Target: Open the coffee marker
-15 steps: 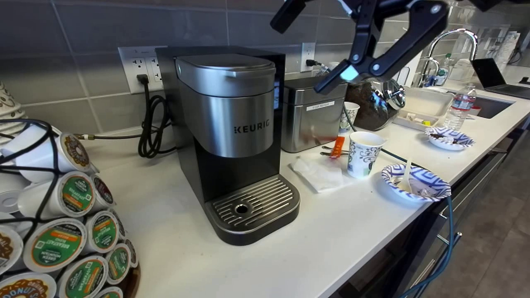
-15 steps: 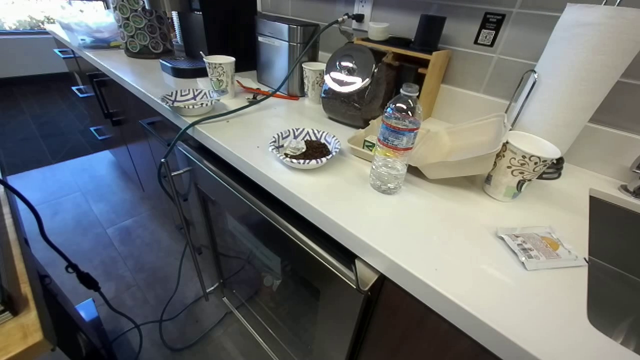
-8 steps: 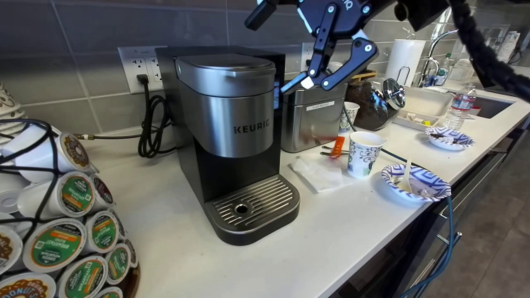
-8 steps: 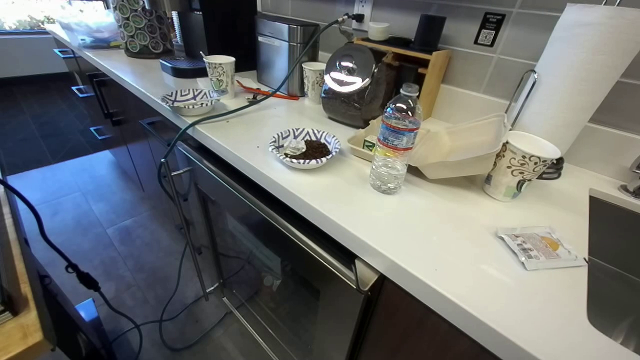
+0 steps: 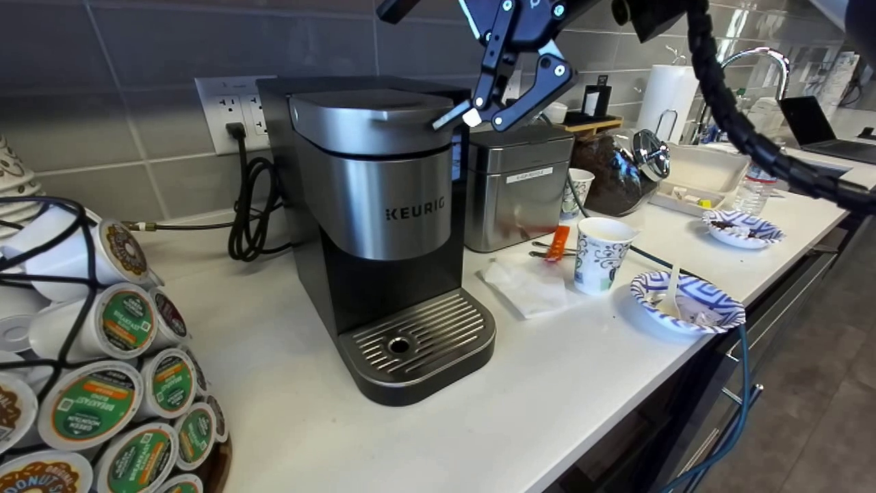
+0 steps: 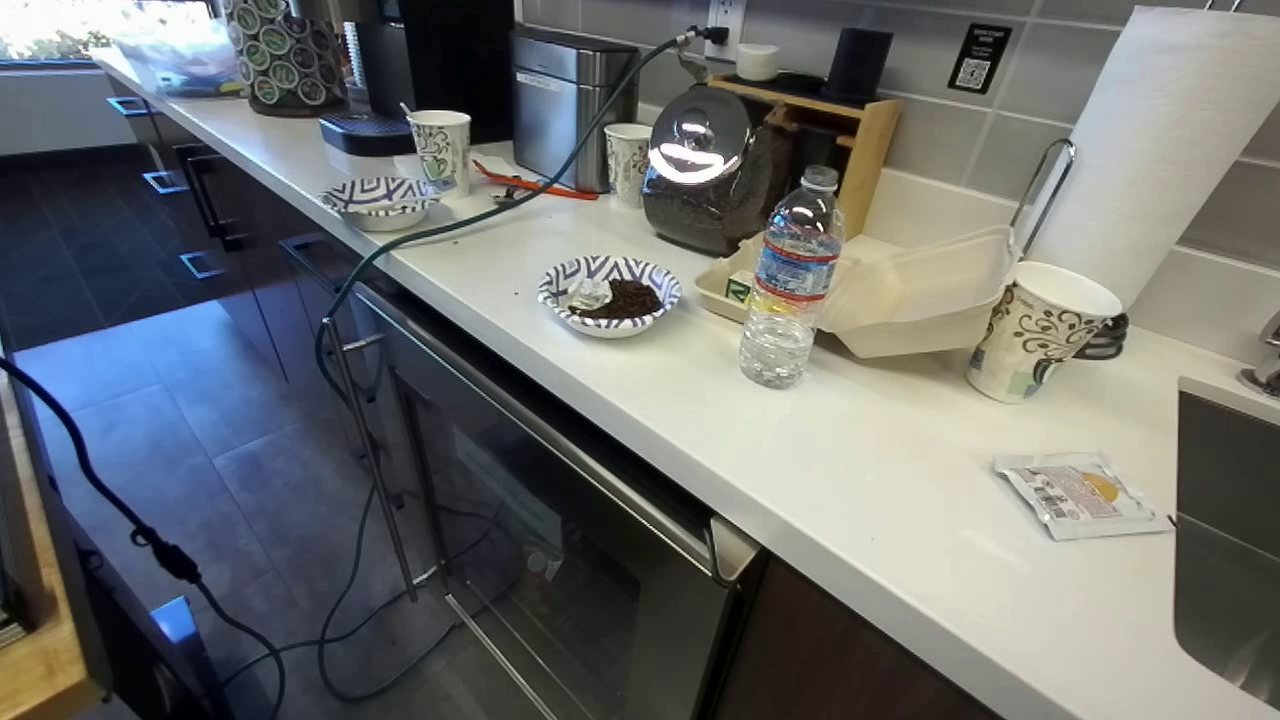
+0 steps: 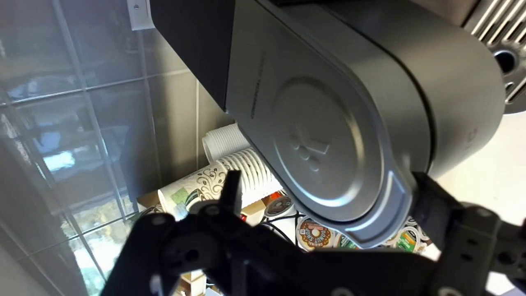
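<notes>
The fingers (image 7: 231, 191) stand wide apart, with nothing gripped. In the wrist view, the lip (image 7: 384, 222) of the lid (image 7: 324, 144) lies between them, just beside one; contact I cannot tell. The coffee maker (image 5: 383, 205) stands upright on the counter (image 5: 274, 411); probably this nearer finger must push upward.
</notes>
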Controlling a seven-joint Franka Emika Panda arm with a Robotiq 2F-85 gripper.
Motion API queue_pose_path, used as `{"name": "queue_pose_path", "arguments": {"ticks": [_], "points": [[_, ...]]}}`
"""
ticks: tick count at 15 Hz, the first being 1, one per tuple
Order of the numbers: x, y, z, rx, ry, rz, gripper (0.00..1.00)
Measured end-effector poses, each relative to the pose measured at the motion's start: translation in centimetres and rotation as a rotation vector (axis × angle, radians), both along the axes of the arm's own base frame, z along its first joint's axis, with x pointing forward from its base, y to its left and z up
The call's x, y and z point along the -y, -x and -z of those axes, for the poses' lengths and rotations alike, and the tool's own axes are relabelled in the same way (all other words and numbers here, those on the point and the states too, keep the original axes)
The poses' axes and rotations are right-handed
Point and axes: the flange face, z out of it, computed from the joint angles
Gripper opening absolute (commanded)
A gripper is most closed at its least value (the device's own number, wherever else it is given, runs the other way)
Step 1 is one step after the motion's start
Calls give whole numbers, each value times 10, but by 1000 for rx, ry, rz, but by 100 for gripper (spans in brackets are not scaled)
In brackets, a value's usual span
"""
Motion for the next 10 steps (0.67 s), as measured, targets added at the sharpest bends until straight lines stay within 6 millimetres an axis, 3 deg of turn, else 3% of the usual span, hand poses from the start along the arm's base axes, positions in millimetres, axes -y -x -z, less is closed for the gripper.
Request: {"name": "queue_pose_path", "arguments": {"ticks": [4, 10], "points": [[-3, 6, -14, 59, 4, 2, 100], [3, -6, -70, 230, -36, 29, 100]]}}
